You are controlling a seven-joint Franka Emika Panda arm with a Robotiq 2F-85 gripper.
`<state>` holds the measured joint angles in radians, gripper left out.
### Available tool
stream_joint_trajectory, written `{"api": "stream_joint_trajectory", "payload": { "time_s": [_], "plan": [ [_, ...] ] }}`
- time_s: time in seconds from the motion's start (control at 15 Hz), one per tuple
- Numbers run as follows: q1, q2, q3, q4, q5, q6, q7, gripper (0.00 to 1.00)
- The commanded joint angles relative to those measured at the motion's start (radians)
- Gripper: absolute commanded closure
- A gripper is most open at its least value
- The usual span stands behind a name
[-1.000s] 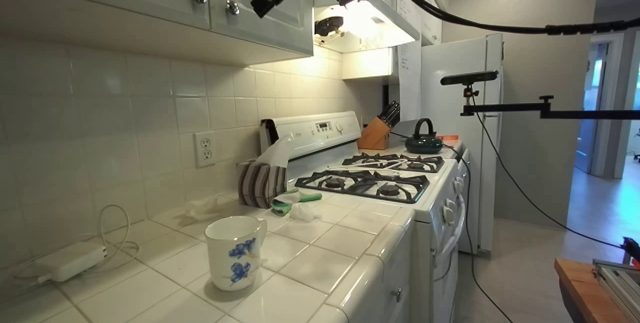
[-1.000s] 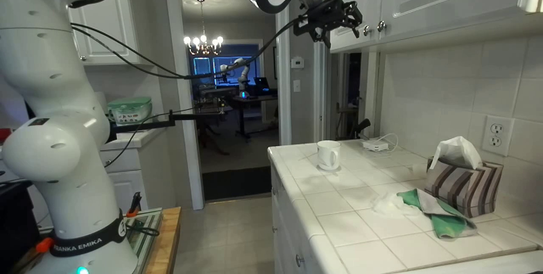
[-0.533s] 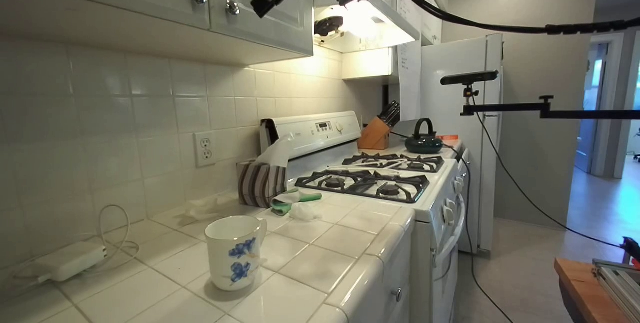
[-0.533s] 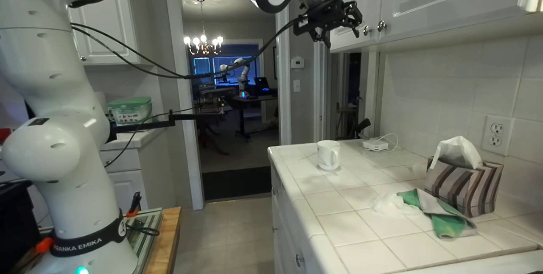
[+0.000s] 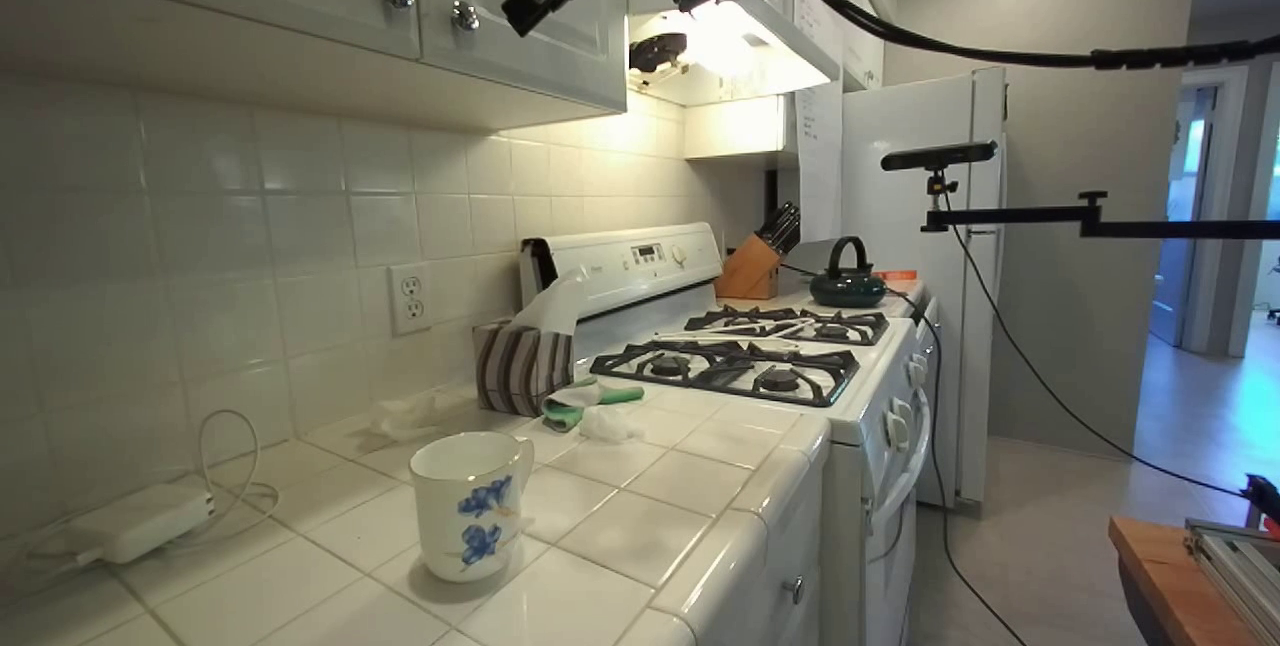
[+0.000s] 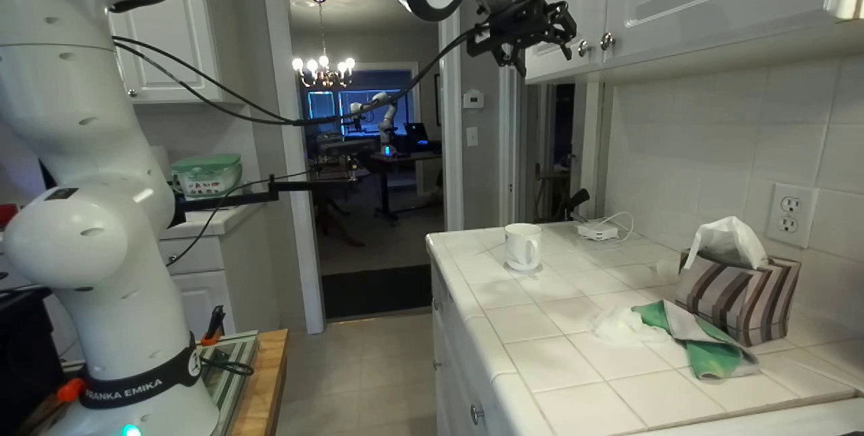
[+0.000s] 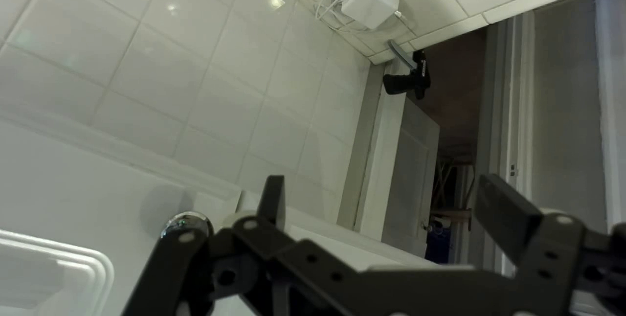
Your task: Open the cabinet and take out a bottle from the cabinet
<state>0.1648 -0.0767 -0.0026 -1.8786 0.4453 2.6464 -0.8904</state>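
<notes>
My fingers (image 7: 271,201) are spread wide apart, high near the cabinet (image 6: 702,11), which is mounted on the wall (image 6: 715,146) above the tiled bench (image 6: 574,362). The two doors (image 5: 540,56) look closed in both exterior views. Wrist view: round silver knob (image 7: 188,219) partly hidden behind my fingers; whether they touch it, I cannot tell. On the bench: blue-flowered mug (image 5: 465,511), striped tissue box (image 6: 742,304), green-and-grey cloth (image 6: 705,340), white adapter (image 7: 370,5).

The arm (image 6: 64,105) is wearing rounded white shells (image 6: 71,237); a black "FRANKA EMIKA" band (image 6: 148,380) is circling its base (image 6: 175,419); a turquoise light (image 6: 131,430) is glowing; black cables (image 6: 297,122) are sagging; the black gripper (image 7: 381,198) is showing pale screw heads (image 7: 563,219).
</notes>
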Motion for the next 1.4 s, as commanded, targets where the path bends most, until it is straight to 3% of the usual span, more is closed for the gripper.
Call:
{"api": "stream_joint_trajectory", "payload": {
  "time_s": [0.0,0.4,0.73,1.33],
  "plan": [
    [0.013,0.008,0.003,0.016,0.058,-0.007,-0.017,0.00],
    [0.053,0.035,0.023,0.057,0.204,0.072,0.013,0.00],
    [0.040,0.071,0.016,0.099,0.172,0.127,0.110,0.00],
    [0.028,0.217,0.004,0.303,0.163,0.031,0.126,0.00]
  ]
}}
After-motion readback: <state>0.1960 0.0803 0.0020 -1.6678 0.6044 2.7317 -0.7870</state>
